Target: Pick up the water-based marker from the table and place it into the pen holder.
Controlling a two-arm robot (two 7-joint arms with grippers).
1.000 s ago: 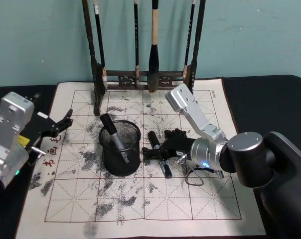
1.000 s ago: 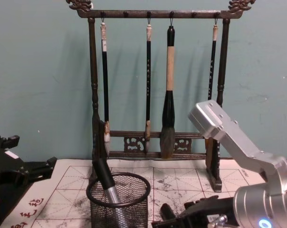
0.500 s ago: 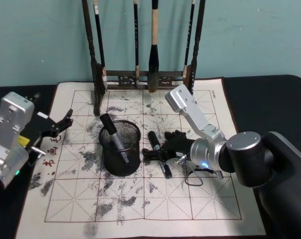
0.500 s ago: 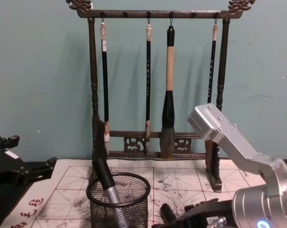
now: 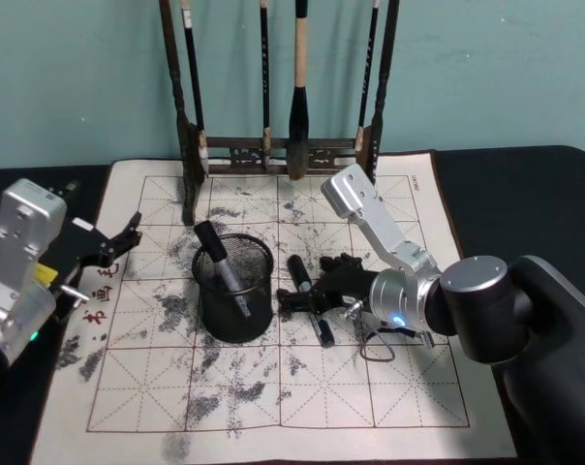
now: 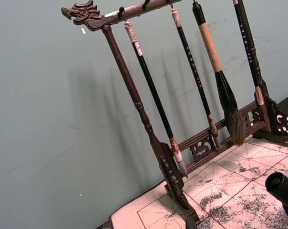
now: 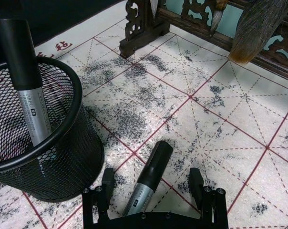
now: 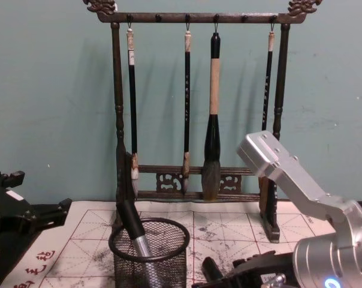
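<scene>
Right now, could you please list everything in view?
pen holder: one, black mesh, on the mat
standing marker: one, black cap, grey barrel, inside the pen holder
lying marker: one, same colours, beside the pen holder
brush rack: one, dark wood, mat's far edge
brushes: four, mostly black, hanging from the brush rack
mat: one, white, red grid, ink-stained, on the table
table: one, black
left gripper: black, over the mat's left edge
right gripper: black, open, straddling the lying marker

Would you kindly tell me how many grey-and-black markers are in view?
2. One grey-barrelled, black-capped marker stands tilted in the black wire-mesh pen holder; the other marker lies on the ink-stained mat beside it, between the right gripper's open fingers.
</scene>
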